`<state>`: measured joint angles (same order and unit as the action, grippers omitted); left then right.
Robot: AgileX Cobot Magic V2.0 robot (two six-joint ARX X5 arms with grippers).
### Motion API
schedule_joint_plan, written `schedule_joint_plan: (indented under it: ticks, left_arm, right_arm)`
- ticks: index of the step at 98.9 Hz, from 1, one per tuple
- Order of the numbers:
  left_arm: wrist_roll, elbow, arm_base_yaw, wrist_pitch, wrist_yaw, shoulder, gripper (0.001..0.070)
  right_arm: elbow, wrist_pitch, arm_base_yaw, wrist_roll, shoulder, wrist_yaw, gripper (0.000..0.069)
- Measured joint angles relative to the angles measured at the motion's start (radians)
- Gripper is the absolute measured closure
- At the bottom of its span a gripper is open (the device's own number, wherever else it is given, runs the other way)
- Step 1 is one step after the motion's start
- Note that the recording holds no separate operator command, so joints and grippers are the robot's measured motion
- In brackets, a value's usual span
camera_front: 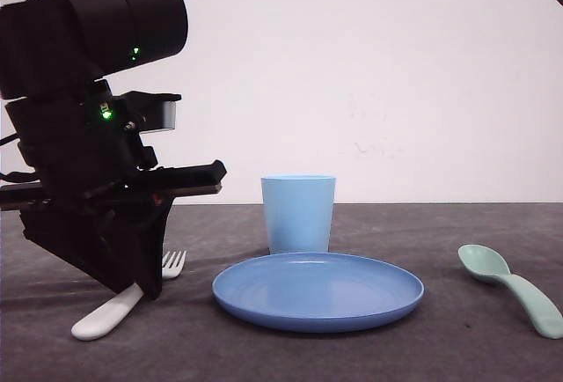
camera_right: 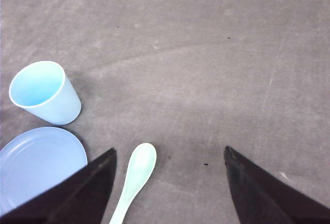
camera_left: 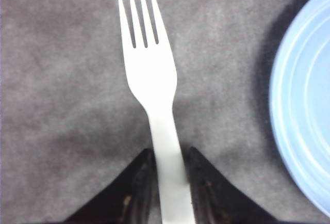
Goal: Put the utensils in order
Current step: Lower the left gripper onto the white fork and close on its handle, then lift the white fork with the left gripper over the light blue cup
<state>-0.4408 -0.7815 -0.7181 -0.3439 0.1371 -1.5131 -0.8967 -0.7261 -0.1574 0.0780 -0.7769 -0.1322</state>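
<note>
Front view: a blue round plate (camera_front: 318,290) sits on a dark grey table (camera_front: 440,347) before a plain white wall (camera_front: 396,74), and it serves as the landmark here. A light blue cup (camera_front: 298,213) stands upright just behind the plate. To the plate's left, the black left arm reaches down to the table, and its left gripper (camera_front: 139,287) meets a small white fork (camera_front: 114,307) near the middle of its length; the fork's thick handle rests on the table toward the camera, and its tines show beyond the gripper, nearer the plate. To the plate's right, well apart from it, a mint-green spoon (camera_front: 515,287) lies flat with its bowl toward the back of the table. Left wrist view: the white fork (camera_left: 154,95) lies on the grey surface with the plate's blue rim (camera_left: 301,105) off to one side, not touching it. The two dark fingers (camera_left: 139,182) of the left gripper (camera_left: 170,180) press against either side of the fork's handle, jaws clamped on it. Right wrist view: the right gripper (camera_right: 167,182) hangs above the table with its jaws wide apart, holding nothing. The spoon (camera_right: 135,177) lies on the table near the plate (camera_right: 36,164), close to one dark finger (camera_right: 77,193), and the cup (camera_right: 44,92) stands next to the plate.
</note>
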Motion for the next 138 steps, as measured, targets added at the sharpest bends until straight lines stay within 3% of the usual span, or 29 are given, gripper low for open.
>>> schedule_joint_plan:
  ticks: [36, 49, 66, 80, 95, 119, 138]
  left_arm:
    - [-0.006, -0.041, -0.033, -0.012, 0.057, -0.005, 0.0637]
    - [-0.006, -0.054, -0.047, -0.021, 0.112, 0.004, 0.0637]
    - [-0.006, -0.054, -0.055, -0.005, 0.229, 0.116, 0.0637]
    - [0.013, -0.055, -0.058, 0.15, 0.242, 0.219, 0.0637]
    - [0.087, -0.063, -0.069, 0.375, 0.243, 0.233, 0.0637]
    - [0.193, -0.063, -0.072, 0.686, 0.242, 0.134, 0.0637]
    - [0.245, -0.063, -0.073, 0.874, 0.203, 0.022, 0.0637]
  right_arm:
    - [0.0, 0.0, 0.0, 0.0, 0.0, 0.0, 0.0278]
    - [0.0, 0.0, 0.0, 0.0, 0.0, 0.0, 0.0278]
    - [0.0, 0.0, 0.0, 0.0, 0.0, 0.0, 0.0278]
    - [0.0, 0.006, 0.0, 0.0, 0.0, 0.001, 0.0278]
    - [0.0, 0.023, 0.0, 0.0, 0.0, 0.001, 0.0278]
    - [0.0, 0.04, 0.0, 0.0, 0.0, 0.001, 0.0278]
    - [0.0, 0.055, 0.0, 0.0, 0.0, 0.001, 0.0278]
